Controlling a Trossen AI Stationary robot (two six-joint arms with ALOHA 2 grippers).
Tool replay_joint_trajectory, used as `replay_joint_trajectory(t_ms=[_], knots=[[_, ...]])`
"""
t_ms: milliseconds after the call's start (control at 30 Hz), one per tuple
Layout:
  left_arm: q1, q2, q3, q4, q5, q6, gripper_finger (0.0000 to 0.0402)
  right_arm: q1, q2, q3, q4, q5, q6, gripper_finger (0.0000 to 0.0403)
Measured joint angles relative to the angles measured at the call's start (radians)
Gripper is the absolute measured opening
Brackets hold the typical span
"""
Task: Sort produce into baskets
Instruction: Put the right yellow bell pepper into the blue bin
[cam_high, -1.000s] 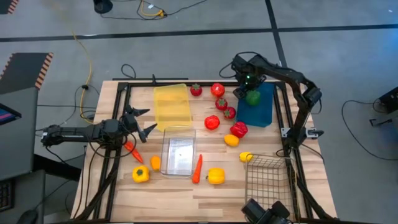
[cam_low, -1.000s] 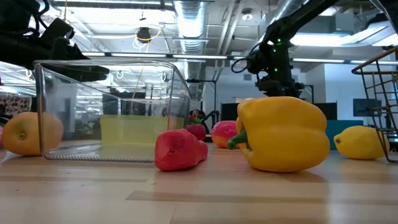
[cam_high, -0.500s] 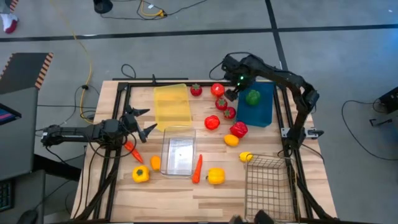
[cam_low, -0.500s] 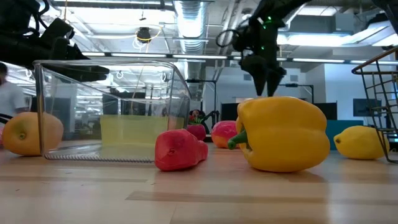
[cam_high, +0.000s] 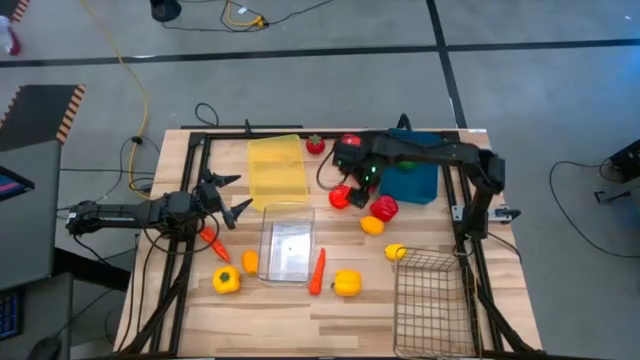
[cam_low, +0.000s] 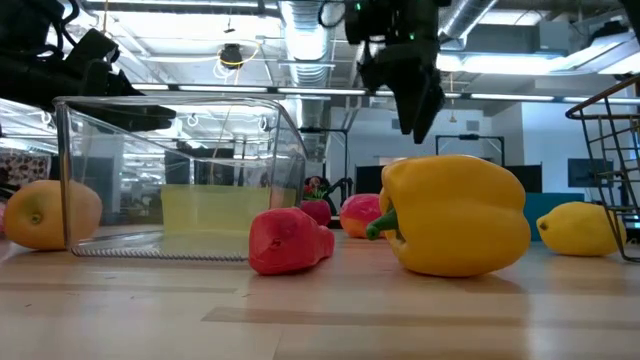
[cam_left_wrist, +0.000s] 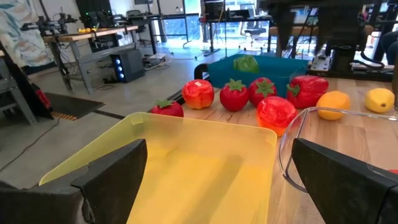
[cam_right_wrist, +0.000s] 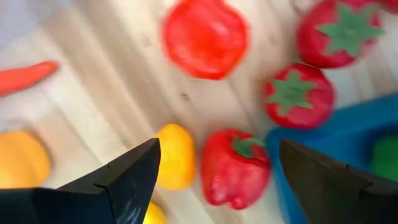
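My right gripper (cam_high: 358, 180) hangs open and empty above the red produce at the table's middle; the low view (cam_low: 418, 125) shows it well clear of the table. Below it lie a red tomato (cam_right_wrist: 205, 37), two strawberries (cam_right_wrist: 292, 93), a red pepper (cam_right_wrist: 235, 168) and an orange (cam_right_wrist: 175, 155). A green pepper (cam_left_wrist: 245, 62) lies in the dark blue bin (cam_high: 418, 180). My left gripper (cam_high: 232, 195) waits open and empty at the table's left, facing the yellow bin (cam_high: 276, 168). The clear bin (cam_high: 287, 248) and the wire basket (cam_high: 430, 290) stand nearer the front.
Loose on the table: a lemon (cam_high: 396, 252), a yellow pepper (cam_high: 347, 283), a carrot (cam_high: 318, 270), an orange (cam_high: 250, 262), another yellow pepper (cam_high: 226, 281), a carrot (cam_high: 213, 243) by my left arm, a strawberry (cam_high: 315, 145) and a tomato (cam_high: 350, 141) at the far edge.
My right gripper has gone from over the blue bin toward the table's left and near side, and now hangs over the red produce at the middle. The green pepper has stayed in the blue bin.
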Motion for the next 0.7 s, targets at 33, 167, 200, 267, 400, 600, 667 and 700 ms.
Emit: replay_joint_trajectory(t_ms=[33, 167, 200, 267, 400, 600, 667, 700], knots=[[0.0, 0.0, 0.0, 0.0, 0.0, 0.0, 0.0388, 0.023, 0.0, 0.0, 0.009, -0.001, 0.0, 0.0354], [0.0, 0.0, 0.0, 0.0, 0.0, 0.0, 0.0388, 0.126, 0.0, 0.0, 0.025, -0.015, 0.025, 0.0354], [0.0, 0.0, 0.0, 0.0, 0.0, 0.0, 0.0388, 0.152, 0.0, 0.0, 0.03, -0.03, 0.041, 0.0354], [0.0, 0.0, 0.0, 0.0, 0.0, 0.0, 0.0388, 0.204, 0.0, 0.0, 0.05, -0.062, 0.067, 0.0354], [0.0, 0.0, 0.0, 0.0, 0.0, 0.0, 0.0388, 0.307, 0.0, 0.0, 0.096, -0.084, 0.128, 0.0354], [0.0, 0.0, 0.0, 0.0, 0.0, -0.007, 0.0388, 0.455, 0.005, 0.0, 0.192, -0.084, 0.186, 0.0354], [0.0, 0.0, 0.0, 0.0, 0.0, -0.006, 0.0388, 0.499, 0.005, -0.001, 0.232, -0.082, 0.186, 0.0354], [0.0, 0.0, 0.0, 0.0, 0.0, -0.006, 0.0388, 0.518, 0.005, -0.001, 0.25, -0.079, 0.185, 0.0354]])
